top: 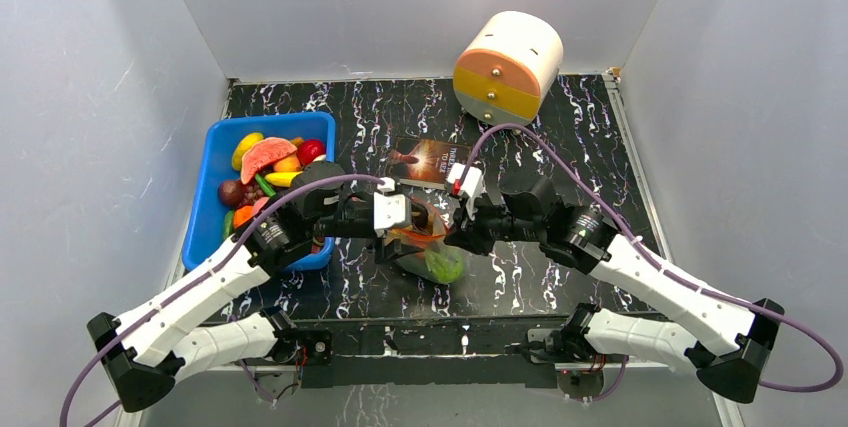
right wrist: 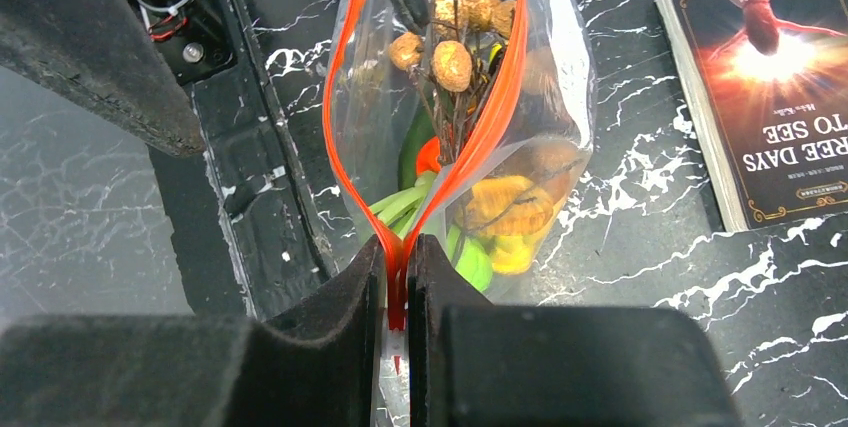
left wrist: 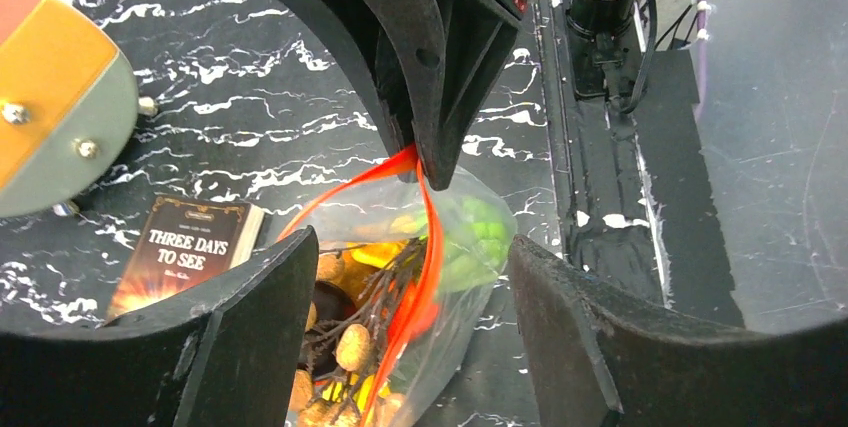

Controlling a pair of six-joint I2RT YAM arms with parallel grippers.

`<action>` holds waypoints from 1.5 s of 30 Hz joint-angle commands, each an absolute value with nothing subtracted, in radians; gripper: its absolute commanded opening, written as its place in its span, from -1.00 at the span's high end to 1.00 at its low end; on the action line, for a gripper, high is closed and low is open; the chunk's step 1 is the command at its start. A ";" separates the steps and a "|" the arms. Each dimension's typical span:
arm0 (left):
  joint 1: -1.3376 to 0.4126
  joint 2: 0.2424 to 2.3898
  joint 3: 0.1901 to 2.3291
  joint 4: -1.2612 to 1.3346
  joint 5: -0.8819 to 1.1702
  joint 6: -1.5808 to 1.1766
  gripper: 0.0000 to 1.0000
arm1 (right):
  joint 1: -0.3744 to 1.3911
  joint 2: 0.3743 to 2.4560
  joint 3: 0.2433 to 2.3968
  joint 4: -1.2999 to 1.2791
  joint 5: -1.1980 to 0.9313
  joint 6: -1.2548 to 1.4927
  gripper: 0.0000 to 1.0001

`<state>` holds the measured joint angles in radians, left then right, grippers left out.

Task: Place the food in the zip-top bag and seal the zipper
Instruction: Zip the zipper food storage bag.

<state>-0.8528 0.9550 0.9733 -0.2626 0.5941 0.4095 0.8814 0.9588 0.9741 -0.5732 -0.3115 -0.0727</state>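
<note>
- Top external view: taking in both arms meeting over the middle of the black marbled table (top: 560, 147), with the zip-top bag (top: 438, 259) slumping just below the two wrists.
- Also catching the blue bin (top: 212, 209) at the left, heaped with loose food (top: 268, 159), and the round drawer unit (top: 508, 65) at the back right.
- Hiding, from that height, how either pair of fingers is standing.
- Left wrist view: looking down at the left gripper (left wrist: 410, 247) spread wide, its matte black curved fingers (left wrist: 250, 337) flanking the bag's mouth and gripping nothing.
- Showing too the right gripper (left wrist: 425, 162) reaching in from the far side, clamped on the zipper (left wrist: 432, 247) at that end.
- Right wrist view: giving that pinch up close, with fingers pressing together on the thin red-orange strip and the two zipper halves spreading away in a long V, leaving the mouth gaping.
- Catching one dark left fingertip dipping at the far end of the open mouth; not telling whether it is touching the plastic.
- Lying to the right of the bag and apart from it, a glossy paperback book (right wrist: 770, 97).
- Showing through the clear, crinkled, shiny film: a knobbly brown cluster (right wrist: 452, 59) on thin dark stems, a smooth green piece (right wrist: 470, 262) and a ridged yellow-orange piece (right wrist: 505, 202).
</note>
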 commanded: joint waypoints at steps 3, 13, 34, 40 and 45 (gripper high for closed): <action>-0.853 0.963 1.012 -0.227 0.645 0.603 -0.39 | 0.879 0.955 1.023 -0.486 -0.392 -0.128 1.00; -0.853 1.052 1.020 -0.251 0.685 0.744 -0.48 | 0.878 0.946 1.009 -0.456 -0.429 -0.139 1.00; -0.852 1.134 1.089 -0.303 0.654 0.749 1.00 | 0.877 0.760 0.801 -0.272 -0.241 -0.028 0.49; -0.853 1.075 1.061 -0.246 0.642 0.607 1.00 | 0.879 0.568 0.616 0.016 -0.168 0.111 0.21; -0.852 1.027 1.014 -0.179 0.668 0.524 1.00 | 0.878 0.549 0.560 0.103 -0.188 0.151 0.22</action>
<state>-0.8536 1.0866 1.0386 -0.2840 0.6231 0.6106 0.8795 0.5552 0.5835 -0.0952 -0.2054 0.0837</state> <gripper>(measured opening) 0.010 0.404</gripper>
